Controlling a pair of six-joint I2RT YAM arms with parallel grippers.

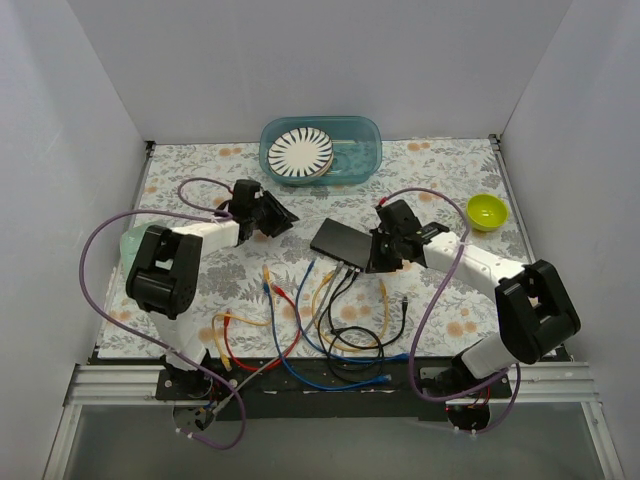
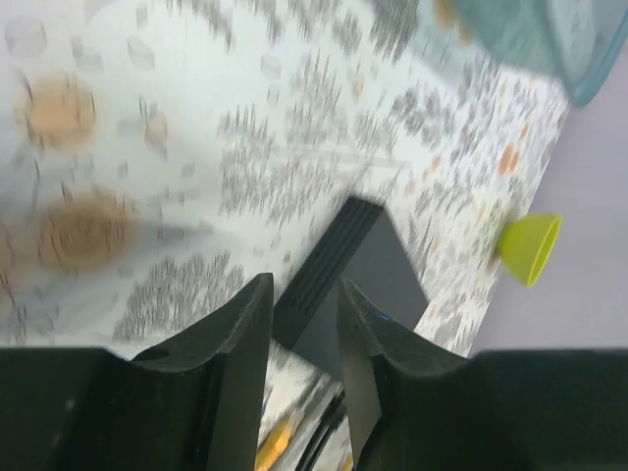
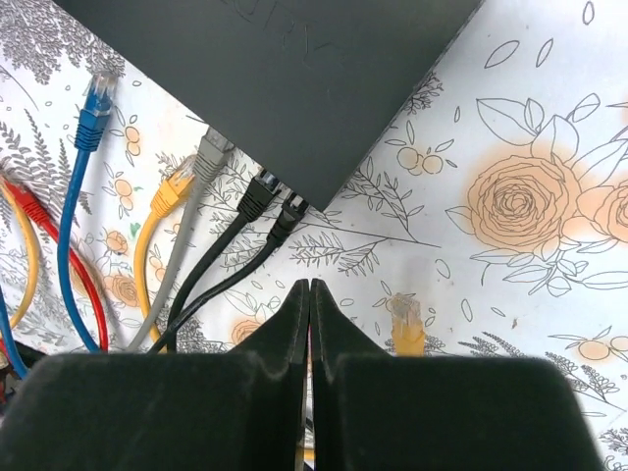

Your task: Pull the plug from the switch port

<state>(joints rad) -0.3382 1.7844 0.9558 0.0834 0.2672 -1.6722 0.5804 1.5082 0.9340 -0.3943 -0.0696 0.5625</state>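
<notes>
The switch [image 1: 340,242] is a flat dark grey box lying mid-table, with cables running from its near edge. In the right wrist view the switch [image 3: 285,69] fills the top. Two black plugs [image 3: 273,204] and a grey plug [image 3: 209,157] sit in its sockets, and a yellow plug [image 3: 179,186] lies just short of the same edge. My right gripper [image 3: 309,287] is shut and empty, just short of the black plugs. My left gripper [image 2: 304,294] is open and empty, up off the table left of the switch [image 2: 363,265].
Loose blue, red, yellow and black cables [image 1: 300,320] sprawl over the near table. A loose yellow plug [image 3: 405,319] lies right of my right fingertips. A teal tub [image 1: 365,165] holding a striped plate stands at the back. A yellow-green bowl [image 1: 487,210] sits at the right.
</notes>
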